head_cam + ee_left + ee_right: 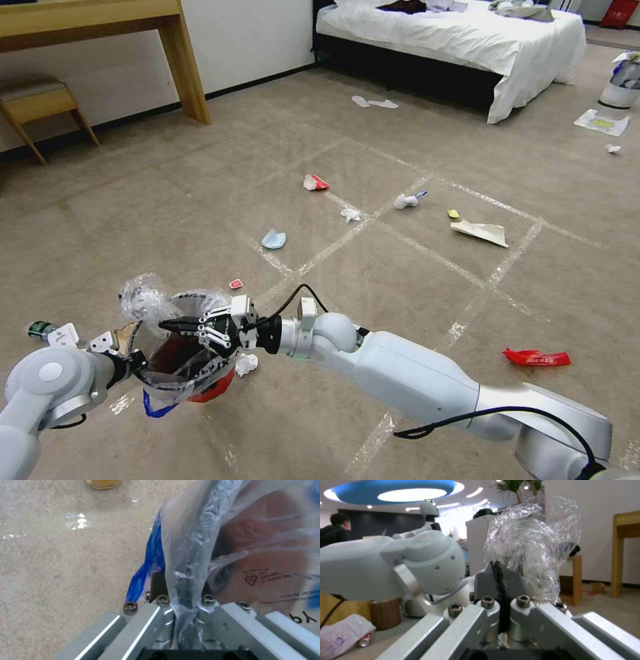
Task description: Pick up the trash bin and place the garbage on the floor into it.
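Observation:
The red trash bin (212,390), lined with a crinkled clear bag (200,530), hangs just above the floor (200,200) at lower left. My left gripper (140,362) (181,592) is shut on its dark rim through the plastic. My right gripper (168,325) (496,566) reaches across over the bin's mouth, shut, with nothing visible between its tips. Garbage lies scattered: a white tissue (247,365) beside the bin, a small red wrapper (235,284), a blue mask (273,239), a carton (315,183), tissues (350,215), folded paper (480,232), a long red wrapper (537,358).
A bed (467,40) stands at the back with white slippers (373,103) before it. A wooden desk (180,60) and stool (40,100) are at the left wall. A white-grey bin (623,83) and more paper (602,123) sit far right. A bottle (40,328) lies by my left arm.

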